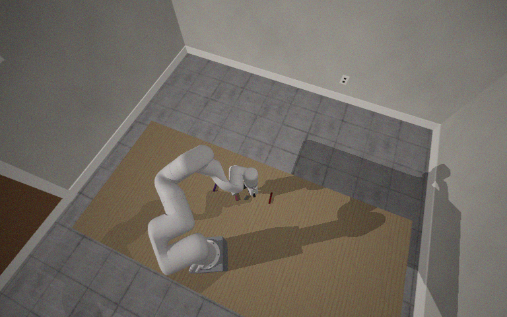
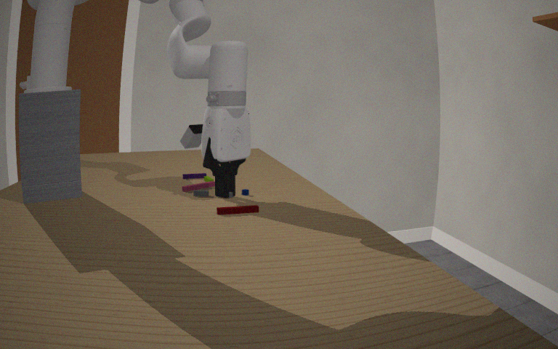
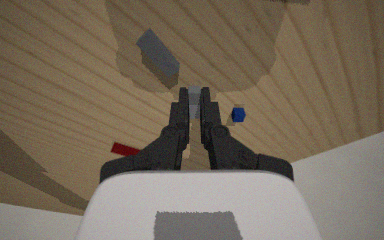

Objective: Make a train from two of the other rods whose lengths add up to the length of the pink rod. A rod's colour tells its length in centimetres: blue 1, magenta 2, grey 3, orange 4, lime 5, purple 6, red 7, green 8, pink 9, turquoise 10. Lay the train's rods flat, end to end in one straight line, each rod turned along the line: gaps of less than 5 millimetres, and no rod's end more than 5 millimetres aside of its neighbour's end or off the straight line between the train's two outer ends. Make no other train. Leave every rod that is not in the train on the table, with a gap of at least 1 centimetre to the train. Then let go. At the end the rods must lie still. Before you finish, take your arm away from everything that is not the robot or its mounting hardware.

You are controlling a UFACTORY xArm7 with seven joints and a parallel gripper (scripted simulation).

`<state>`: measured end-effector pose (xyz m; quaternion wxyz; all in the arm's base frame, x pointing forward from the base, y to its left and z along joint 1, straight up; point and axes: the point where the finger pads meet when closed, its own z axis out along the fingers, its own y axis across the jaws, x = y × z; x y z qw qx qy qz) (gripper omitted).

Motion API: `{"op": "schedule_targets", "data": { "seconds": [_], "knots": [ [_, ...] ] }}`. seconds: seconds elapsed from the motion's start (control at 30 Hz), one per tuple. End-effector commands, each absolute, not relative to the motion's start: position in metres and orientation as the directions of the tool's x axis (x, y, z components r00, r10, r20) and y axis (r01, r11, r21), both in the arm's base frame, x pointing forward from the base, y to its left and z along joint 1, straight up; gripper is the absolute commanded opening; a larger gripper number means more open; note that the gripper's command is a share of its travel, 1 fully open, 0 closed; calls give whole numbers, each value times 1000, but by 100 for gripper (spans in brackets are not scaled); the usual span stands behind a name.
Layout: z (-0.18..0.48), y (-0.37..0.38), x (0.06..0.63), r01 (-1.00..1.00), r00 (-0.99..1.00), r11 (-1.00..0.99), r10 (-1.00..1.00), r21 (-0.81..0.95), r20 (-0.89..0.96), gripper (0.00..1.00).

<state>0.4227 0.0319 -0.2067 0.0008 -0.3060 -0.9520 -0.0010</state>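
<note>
Order: largest to smallest; positions referenced to the pink rod, as seen in the exterior view.

- Table: wood-grain top; it carries every rod.
- Arm: bent over the rod cluster, wrist vertical.
- Gripper: down at table level just off the pink rod's right end; jaws nearly together and clamped on a small grey rod, gripped across its narrow width, with its end showing beyond the fingertips.
- Red rod: flat on the camera side of the pink rod, apart from it.
- Purple rod: flat on the far side of the pink rod, at a clear angle to it.
- Lime rod: between the purple rod and the pink rod's right end; mostly hidden by the gripper.
- Second grey rod: just beside the pink rod on the camera side; touching or not, cannot tell.
- Blue rod: a small cube to the right, beyond the gripper.

Judgement: grey plus purple equals pink, so the held rod is probably meant for the purple rod's end.

Handling (judged): the rod looks rigid, light and square-sectioned; flat faces suit parallel pads; it is short, so an off-centre grip may let it twist on set-down; take hold at mid-length across opposite long faces; smooth sides may slip, so lift slowly; set it flat before release, well apart from the pink, lime and second grey rods.
</note>
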Motion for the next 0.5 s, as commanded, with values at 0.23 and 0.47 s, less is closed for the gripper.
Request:
{"op": "schedule_targets", "data": {
  "seconds": [0.23,0.47],
  "knots": [
    [-149,32,424,583,-813,813,583,4,-1,4],
    [-116,32,424,583,-813,813,583,4,-1,4]
  ]
}}
